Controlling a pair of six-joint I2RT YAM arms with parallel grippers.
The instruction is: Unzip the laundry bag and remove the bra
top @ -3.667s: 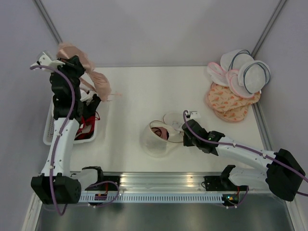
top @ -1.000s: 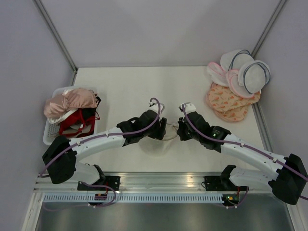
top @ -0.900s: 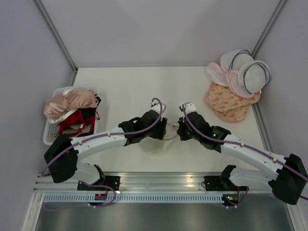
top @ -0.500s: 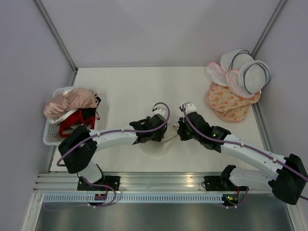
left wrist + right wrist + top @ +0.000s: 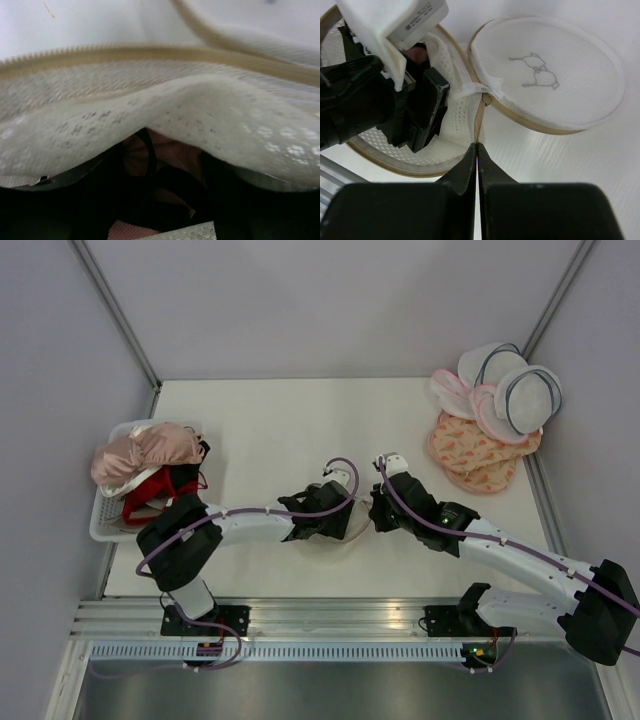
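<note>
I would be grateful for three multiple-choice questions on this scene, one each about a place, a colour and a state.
1. Where is the left gripper?
A. inside the round cream-beige mesh laundry bag
B. raised high in the air
C. folded back by its base

2. What colour is the padded bra inside that bag?
A. white
B. dusty pink with black straps
C. red

3. How does the right gripper stand?
A. wide open
B. shut on the bag's rim
C. out of view

Answers:
1 A: the right wrist view shows it reaching into the unzipped bag.
2 B: the left wrist view shows pink fabric and black straps under the mesh.
3 B: its fingers meet on the rim.
</note>
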